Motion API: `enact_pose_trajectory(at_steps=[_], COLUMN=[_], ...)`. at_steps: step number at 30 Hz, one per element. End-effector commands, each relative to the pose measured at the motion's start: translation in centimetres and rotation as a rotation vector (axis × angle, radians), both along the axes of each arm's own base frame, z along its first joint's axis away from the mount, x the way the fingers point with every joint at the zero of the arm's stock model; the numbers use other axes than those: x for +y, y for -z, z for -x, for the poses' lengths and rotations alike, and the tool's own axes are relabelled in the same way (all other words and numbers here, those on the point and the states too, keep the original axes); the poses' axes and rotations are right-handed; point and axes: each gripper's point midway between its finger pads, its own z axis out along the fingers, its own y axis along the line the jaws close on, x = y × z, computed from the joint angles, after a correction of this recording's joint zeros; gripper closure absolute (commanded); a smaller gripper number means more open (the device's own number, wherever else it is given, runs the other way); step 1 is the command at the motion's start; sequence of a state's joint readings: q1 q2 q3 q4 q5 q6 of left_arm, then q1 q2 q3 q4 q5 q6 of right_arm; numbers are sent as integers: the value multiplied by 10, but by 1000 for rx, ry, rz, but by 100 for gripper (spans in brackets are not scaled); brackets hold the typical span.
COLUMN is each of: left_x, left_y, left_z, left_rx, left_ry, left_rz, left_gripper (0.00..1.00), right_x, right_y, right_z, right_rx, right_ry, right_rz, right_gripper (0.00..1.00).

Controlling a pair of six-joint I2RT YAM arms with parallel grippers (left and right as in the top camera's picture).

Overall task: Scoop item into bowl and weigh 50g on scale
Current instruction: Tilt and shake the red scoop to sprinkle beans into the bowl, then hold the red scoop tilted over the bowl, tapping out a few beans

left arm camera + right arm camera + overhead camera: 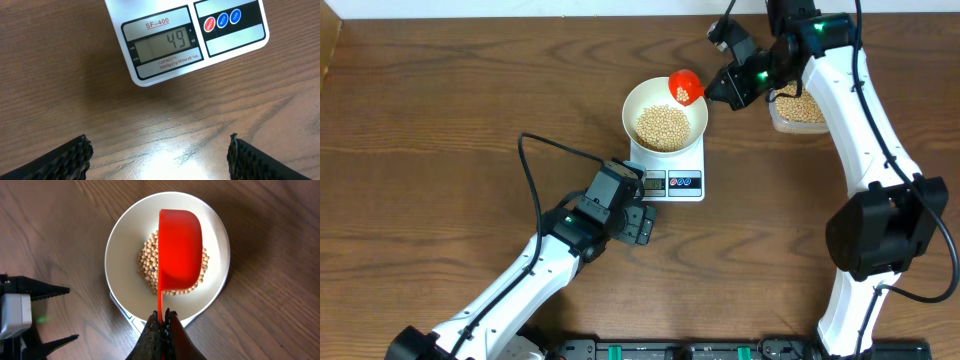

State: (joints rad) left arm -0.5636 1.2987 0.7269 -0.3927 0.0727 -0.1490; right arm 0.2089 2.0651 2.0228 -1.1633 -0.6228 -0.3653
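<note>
The white bowl (642,104) sits on the white scale (672,179) and holds a heap of tan beans (663,126). The scale's display (162,44) reads 49 in the left wrist view. My right gripper (720,84) is shut on the handle of a red scoop (685,86) that holds a few beans over the bowl's right rim. In the right wrist view the scoop (179,250) is tilted over the beans (148,265), my fingers (164,315) clamped on its handle. My left gripper (159,150) is open and empty just in front of the scale.
A clear plastic tub (796,108) of more beans stands right of the scale, partly under my right arm. The left arm's black cable (535,160) loops over the wooden table left of the scale.
</note>
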Motion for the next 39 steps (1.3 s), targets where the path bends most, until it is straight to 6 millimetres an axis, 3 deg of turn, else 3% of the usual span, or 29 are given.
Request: enact_pose_trajectory(at_steps=[1,12,30,39], left_x=[2,2,2,2], left_y=[-3,-3,-3,-3], left_z=[-1,-1,-1,-1], left_rx=[-12,-12,-12,-12], left_ry=[2,2,2,2], left_rz=[-4,-4,-4,-4], left_gripper=[11,11,11,11], right_x=[-2,1,17,18], right_y=[-26,-25,-2,-1], right_z=[0,2,7,6], right_rx=[-36,-45,-118,-129], right_ry=[10,-4,-19,-15], right_rz=[-45,-29,234,260], right_gripper=[99,99,99,99])
